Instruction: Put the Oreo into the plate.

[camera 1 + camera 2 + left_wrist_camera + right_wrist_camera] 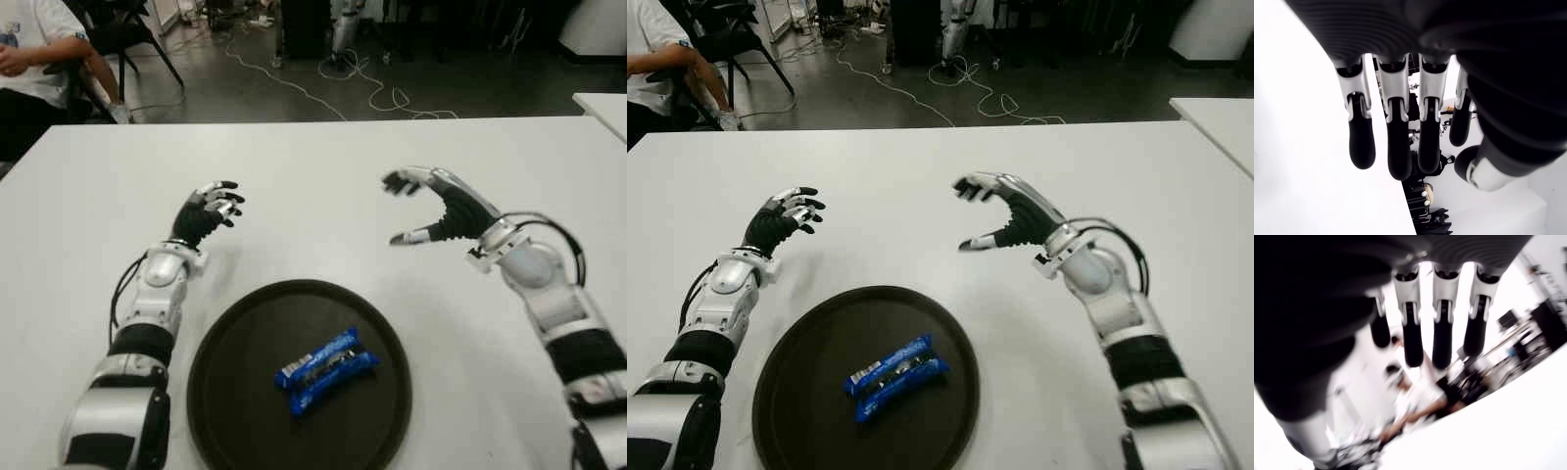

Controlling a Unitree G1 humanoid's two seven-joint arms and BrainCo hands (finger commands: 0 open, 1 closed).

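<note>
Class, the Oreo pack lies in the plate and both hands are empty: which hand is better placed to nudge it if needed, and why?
Neither clearly: left hand and right hand, both open, show beyond the plate; Oreo pack lies central.

silver-white arm shells, black joint bands, black-tipped fingers [1362, 142], black wrist cables

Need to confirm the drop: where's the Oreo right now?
In the eye views, the Oreo lies inside the plate, just right of its centre, nearer the robot than both empty hands.
</note>
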